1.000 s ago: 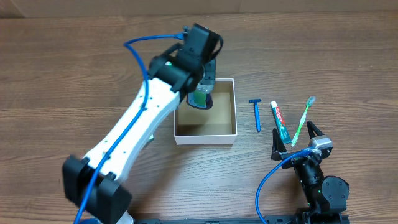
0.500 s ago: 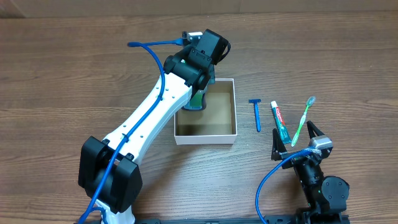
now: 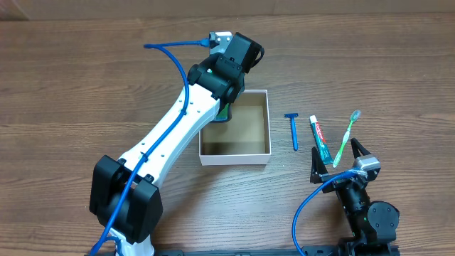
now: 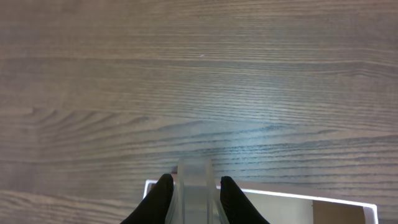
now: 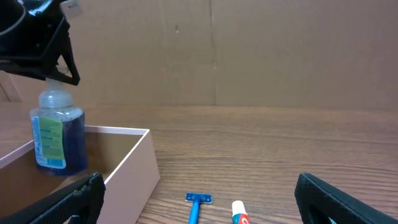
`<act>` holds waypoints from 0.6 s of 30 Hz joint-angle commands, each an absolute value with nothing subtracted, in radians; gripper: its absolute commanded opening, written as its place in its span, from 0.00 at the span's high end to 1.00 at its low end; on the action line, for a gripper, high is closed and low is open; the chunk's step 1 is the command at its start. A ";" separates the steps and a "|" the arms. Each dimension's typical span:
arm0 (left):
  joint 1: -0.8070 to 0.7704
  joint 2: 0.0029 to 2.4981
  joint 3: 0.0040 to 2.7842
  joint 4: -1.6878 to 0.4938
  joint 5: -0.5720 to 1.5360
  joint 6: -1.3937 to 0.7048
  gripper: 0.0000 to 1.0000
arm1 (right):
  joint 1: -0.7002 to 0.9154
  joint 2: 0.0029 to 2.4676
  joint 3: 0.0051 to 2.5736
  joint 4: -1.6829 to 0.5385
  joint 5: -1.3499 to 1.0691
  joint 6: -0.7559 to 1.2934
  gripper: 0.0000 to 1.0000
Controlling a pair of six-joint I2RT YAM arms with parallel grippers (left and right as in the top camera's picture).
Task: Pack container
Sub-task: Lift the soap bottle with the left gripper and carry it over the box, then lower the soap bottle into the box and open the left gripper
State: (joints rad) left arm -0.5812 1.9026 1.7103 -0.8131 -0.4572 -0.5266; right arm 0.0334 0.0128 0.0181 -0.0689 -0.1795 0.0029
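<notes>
The container is a square white-walled box with a brown inside, mid-table. My left gripper is over its back left corner, shut on the clear cap of an upright bottle of blue liquid with a green label. The bottle's lower part is inside the container; in the overhead view only a bit of the bottle shows under the arm. My right gripper is open and empty at the front right, well right of the container.
A blue razor, a toothpaste tube and a green toothbrush lie side by side right of the container, just ahead of the right gripper. The razor and toothpaste also show in the right wrist view.
My left gripper has shifted back and to the left with the bottle, from over the container's middle back to its back left corner. The right arm has not moved.
</notes>
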 commanded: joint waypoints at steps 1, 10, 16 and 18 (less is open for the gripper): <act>-0.583 1.893 1.695 -0.771 -0.468 -0.403 0.81 | 0.030 0.004 0.008 -0.063 -0.185 -0.001 0.00; -0.582 1.893 1.564 -0.607 -0.364 -0.371 0.79 | 0.030 0.004 0.008 -0.063 -0.185 -0.001 0.00; -0.582 1.893 1.555 -0.622 -0.360 -0.374 0.73 | 0.030 0.004 0.008 -0.063 -0.185 -0.001 0.00; -0.580 1.893 1.550 -0.631 -0.357 -0.385 0.69 | 0.030 0.004 0.008 -0.063 -0.185 -0.001 0.00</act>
State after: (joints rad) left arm -0.5812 1.9034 1.5471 -0.6285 -0.3626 -0.3882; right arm 0.0334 0.0128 0.0185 -0.0692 -0.1791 0.0029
